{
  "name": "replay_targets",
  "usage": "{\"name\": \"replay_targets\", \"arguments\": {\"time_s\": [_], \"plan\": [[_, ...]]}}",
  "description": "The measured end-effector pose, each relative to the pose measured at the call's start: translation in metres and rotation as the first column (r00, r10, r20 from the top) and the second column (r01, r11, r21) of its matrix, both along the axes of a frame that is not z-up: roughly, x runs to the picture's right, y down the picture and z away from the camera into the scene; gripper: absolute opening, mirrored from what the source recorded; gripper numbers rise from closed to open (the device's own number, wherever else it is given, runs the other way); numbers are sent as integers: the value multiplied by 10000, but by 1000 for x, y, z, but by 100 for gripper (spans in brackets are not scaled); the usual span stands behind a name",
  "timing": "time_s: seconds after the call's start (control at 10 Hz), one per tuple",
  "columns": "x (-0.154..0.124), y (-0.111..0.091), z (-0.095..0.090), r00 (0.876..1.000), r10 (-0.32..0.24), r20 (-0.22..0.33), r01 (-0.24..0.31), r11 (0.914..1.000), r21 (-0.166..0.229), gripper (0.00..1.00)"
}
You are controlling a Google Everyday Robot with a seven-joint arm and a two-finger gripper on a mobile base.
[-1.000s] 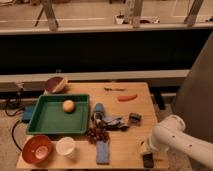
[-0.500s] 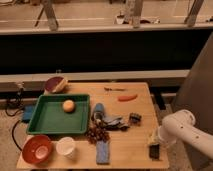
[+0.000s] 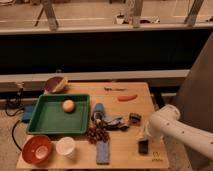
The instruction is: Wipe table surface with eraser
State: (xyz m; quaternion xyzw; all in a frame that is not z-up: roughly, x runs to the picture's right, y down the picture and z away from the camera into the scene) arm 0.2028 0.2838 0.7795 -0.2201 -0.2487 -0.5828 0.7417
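**Q:** What fills the view?

**A:** A light tan wooden rectangular table surface [image 3: 122, 156], seen from above. On its left half sits a green rectangular plastic tray [image 3: 50, 120] holding one small round orange fruit [image 3: 68, 105]. A long flat blue strip [image 3: 102, 151] lies near the front edge.

**Q:** Where is the robot?

**A:** Its white arm curves in from the right. The gripper [image 3: 146, 138] hangs over the front right part of the table, directly above the small, nearly black rectangular eraser [image 3: 143, 146].

**Q:** Is it gripping the eraser?

**A:** I cannot tell. The gripper meets the block from above, but the grasp itself is hidden.

**Q:** How far along is the wiping?

**A:** Early, I judge. The eraser rests on the wood near the right front corner (a clear patch, well apart from the tray). No mark shows which boards are wiped. Most of the surface appears left to do, and the objects on it limit the reach.

**Q:** How does the eraser look?

**A:** Dark, blocky, upright-edged, far smaller than the tray.
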Motion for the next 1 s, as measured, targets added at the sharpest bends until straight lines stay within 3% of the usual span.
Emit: {"name": "replay_targets", "arguments": {"time_s": [0.2, 0.5, 0.7, 1.0], "plan": [[-48, 4, -6, 9958, -630, 667, 629, 9980, 37, 0], [-78, 14, -23, 9804, -1312, 1471, 1313, 9913, 94, 0], [-74, 25, -31, 9766, -1412, 1620, 1436, 9896, -33, 0], [-48, 56, -55, 9763, -1527, 1532, 1570, 9875, -162, 0]]}}
